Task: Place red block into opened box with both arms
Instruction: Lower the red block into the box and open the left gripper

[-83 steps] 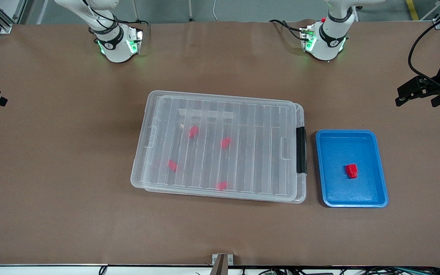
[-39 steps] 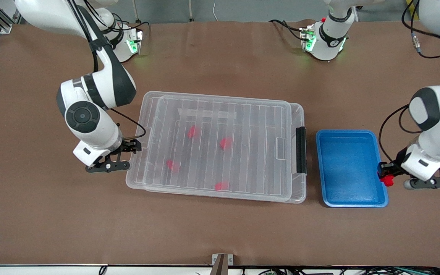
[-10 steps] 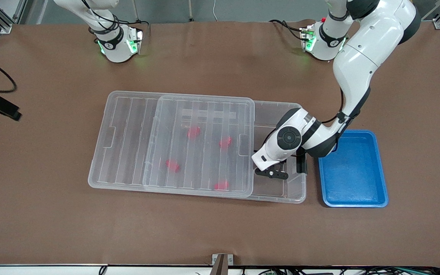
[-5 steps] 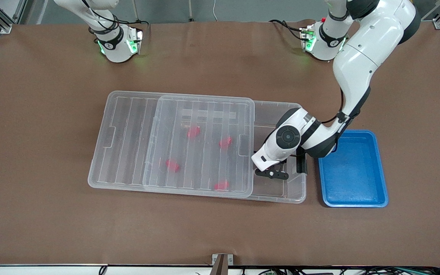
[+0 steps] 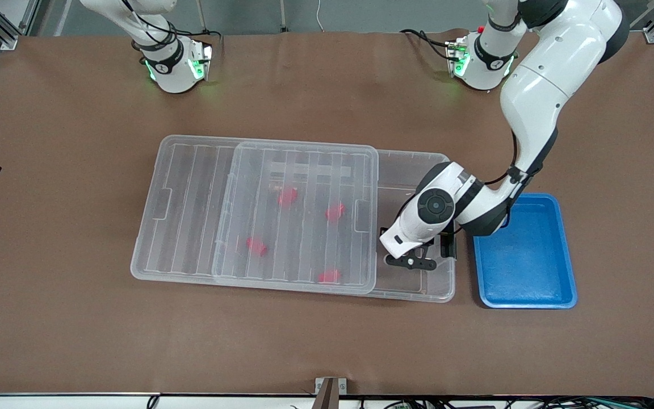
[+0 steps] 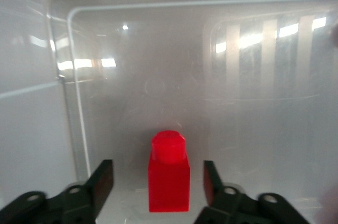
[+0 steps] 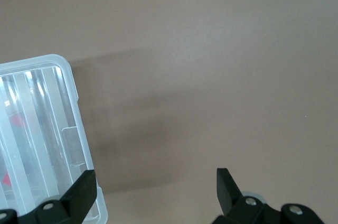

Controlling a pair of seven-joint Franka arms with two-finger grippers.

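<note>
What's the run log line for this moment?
left gripper: open, in box | red block: released on box floor | lid: slid aside | right gripper: open, waiting

We get a high front cam facing both bases; left wrist cam sits close inside the box [image 6: 68, 76]; right wrist cam looks down at the lid [image 7: 42, 129] edge and desk [image 7: 211, 49].

Bright, even overhead light across the brown table [image 5: 327, 341], with soft shadows only. Pale glare streaks lie on the ribbed clear lid [image 5: 259, 210] of the box [image 6: 74, 76]. Inside the box, the left wrist view is hazy and milky, with window-like reflections above the sharp red block [image 6: 168, 179].
</note>
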